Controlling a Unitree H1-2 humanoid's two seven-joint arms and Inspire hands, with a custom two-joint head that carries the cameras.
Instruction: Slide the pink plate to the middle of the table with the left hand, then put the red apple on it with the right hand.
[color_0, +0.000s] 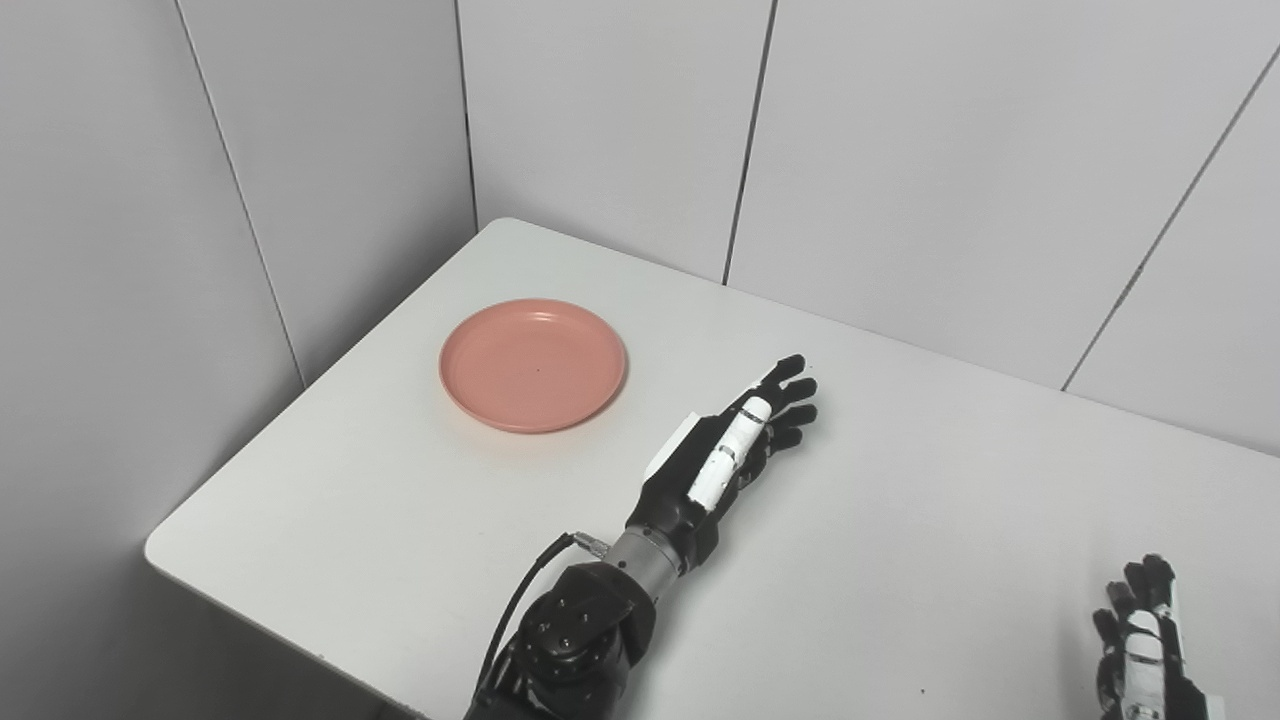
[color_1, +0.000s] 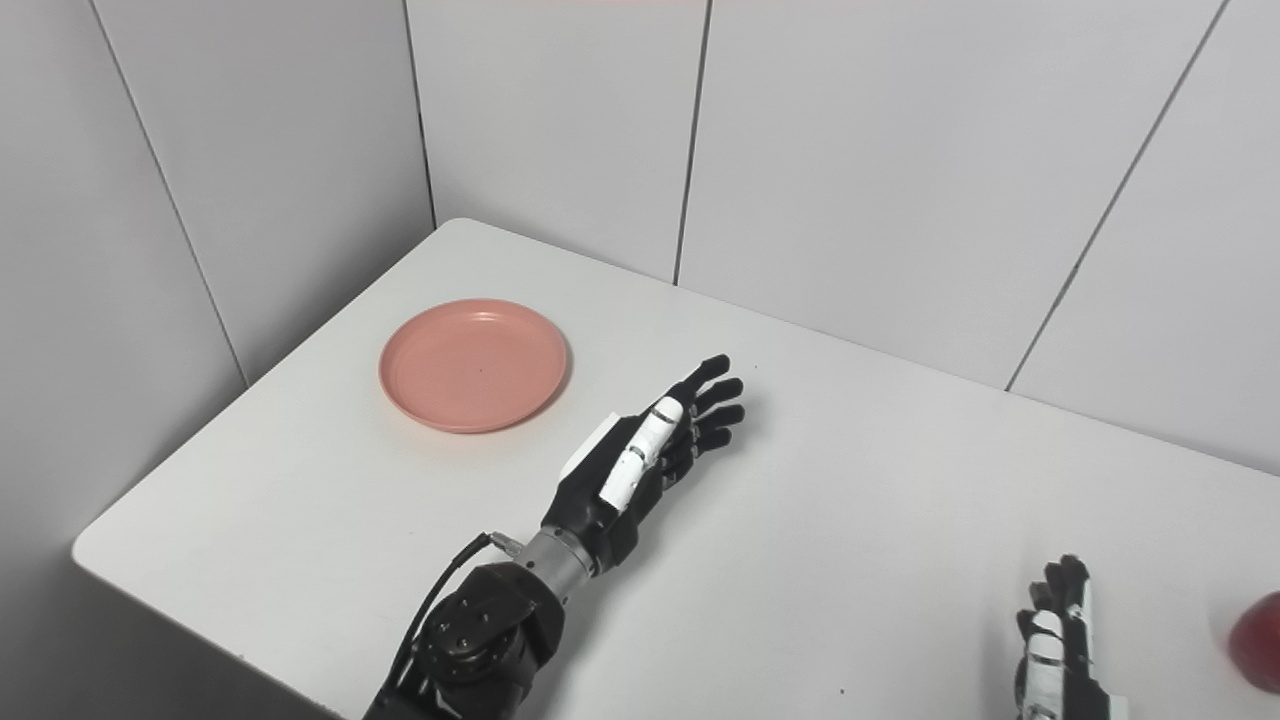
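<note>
Pink round shallow plastic plate lies flat on the white tabletop, well off to the left of the left hand's fingers and a little beyond them, near the tabletop's left edge. Nothing rests on it. The left hand lies low over the tabletop with its fingers stretched out nearly straight and slightly apart, holding nothing; it is well apart from the plate's rim.

At the bottom right, the right hand shows only in part, fingers extended upward and spread, empty. The round red apple sits just to the right of those fingers at the right eye view's edge, cut off by the frame and out of sight in the other view.

By the look of it, the first step is in hand: the plate has not reached the middle. The next move calls for swinging the left fingers leftward to the plate's far-left rim, then pushing it rightward. The apple waits until then.
</note>
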